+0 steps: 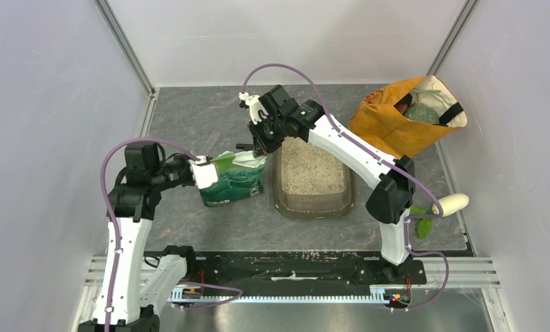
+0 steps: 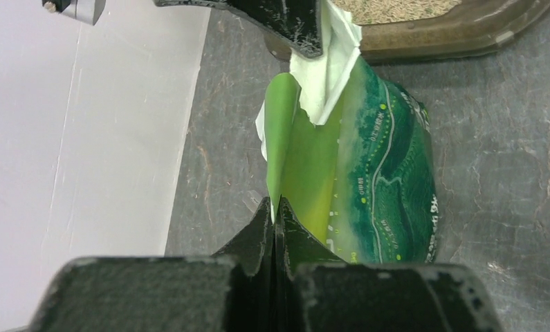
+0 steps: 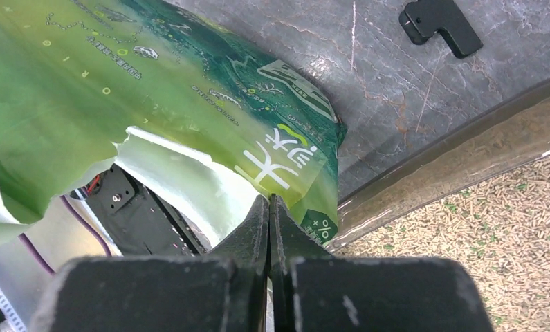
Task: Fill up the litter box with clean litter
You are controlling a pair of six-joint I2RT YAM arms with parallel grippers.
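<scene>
A grey marbled desk [image 1: 189,124] sits between pale walls [image 1: 50,104]. The litter box [image 1: 313,205] lies mid-desk holding clean litter [image 1: 312,169], with the green pouch [image 1: 234,183] just left of it. Only the overhead view shows the orange cloth bag [image 1: 386,128] at far right; the right wrist view shows the pouch's white characters. The left arm [image 1: 123,242] reaches rightward, the left hand [image 2: 277,211] pinched on the pouch's edge. The right arm [image 1: 348,149] stretches over the box, the right hand [image 3: 268,207] clamped on the pouch's torn top.

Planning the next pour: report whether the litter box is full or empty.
Filled, not empty: clean litter covers the litter box floor, below its rim.
</scene>
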